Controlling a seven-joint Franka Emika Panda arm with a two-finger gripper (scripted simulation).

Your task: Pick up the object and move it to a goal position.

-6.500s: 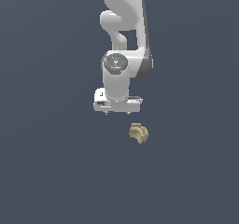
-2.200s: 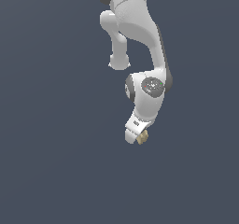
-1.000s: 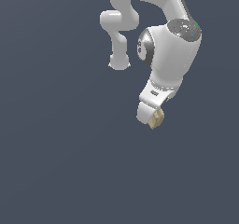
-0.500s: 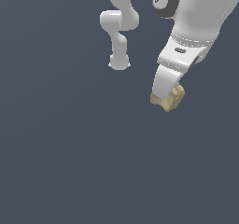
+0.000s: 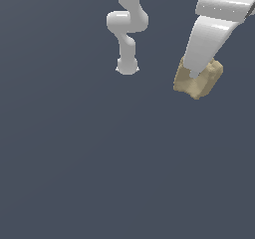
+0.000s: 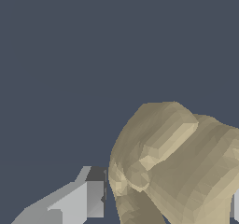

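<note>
The object (image 5: 198, 81) is a tan lumpy chunk with a notched shape. It hangs in the air at the exterior view's upper right, held at the tip of my gripper (image 5: 194, 74). The white gripper comes down from the top right corner and is shut on the object. In the wrist view the object (image 6: 177, 167) fills the lower right, pinched between a grey finger (image 6: 88, 197) on one side and a sliver of the other finger (image 6: 235, 205) at the picture's edge.
The white arm's base and lower links (image 5: 127, 31) stand at the top middle of the exterior view. Plain dark grey floor (image 5: 99, 173) lies all around and below.
The gripper went down onto the object, closed on it and lifted it. Over the last second it has carried the object up and toward the exterior view's right, closer to the camera.
</note>
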